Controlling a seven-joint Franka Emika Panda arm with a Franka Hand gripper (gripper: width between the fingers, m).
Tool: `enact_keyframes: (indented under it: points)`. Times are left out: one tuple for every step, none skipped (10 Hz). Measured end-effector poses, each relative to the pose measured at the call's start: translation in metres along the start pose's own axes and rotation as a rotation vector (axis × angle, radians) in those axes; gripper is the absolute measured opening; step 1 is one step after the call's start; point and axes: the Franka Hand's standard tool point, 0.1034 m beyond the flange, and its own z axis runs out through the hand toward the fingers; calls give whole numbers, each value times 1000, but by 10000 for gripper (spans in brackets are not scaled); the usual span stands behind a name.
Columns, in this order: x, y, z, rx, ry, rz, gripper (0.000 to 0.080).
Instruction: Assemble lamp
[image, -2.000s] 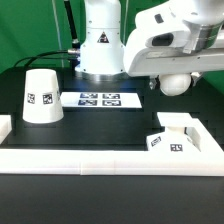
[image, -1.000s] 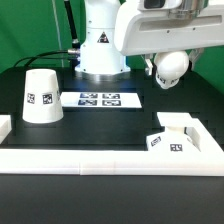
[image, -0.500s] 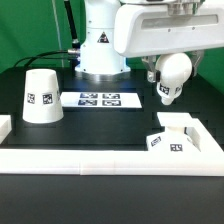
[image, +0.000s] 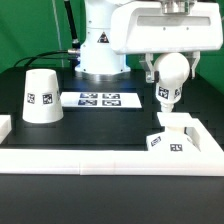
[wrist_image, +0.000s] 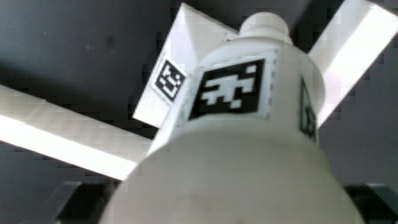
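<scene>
My gripper (image: 169, 68) is shut on the white ball-shaped bulb (image: 170, 75) and holds it in the air, its tagged stem pointing down. The bulb hangs just above the square stepped base (image: 176, 135), which sits at the exterior view's right against the white rail. In the wrist view the bulb (wrist_image: 240, 130) fills the frame, with the base (wrist_image: 178, 75) behind its tip. The cone shade (image: 41, 96) stands on the table at the exterior view's left, well away from the gripper.
The marker board (image: 102, 99) lies flat at the table's middle, in front of the arm's base (image: 98, 50). A long white rail (image: 110, 159) runs along the front, with short side pieces at both ends.
The gripper has turned the bulb from a tilt to stem down, and has risen a little.
</scene>
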Motion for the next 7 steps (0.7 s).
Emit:
enact_keyframes:
  points:
    - [1, 0, -1, -1, 1, -4, 576]
    - [4, 1, -6, -5, 12, -21, 576]
    - [6, 2, -10, -7, 19, -35, 576]
    - [10, 3, -13, -8, 24, -40, 576]
    - [15, 4, -15, -8, 24, -42, 576]
    - [23, 6, -19, -11, 37, -41, 576]
    - [28, 7, -20, -17, 56, -41, 576]
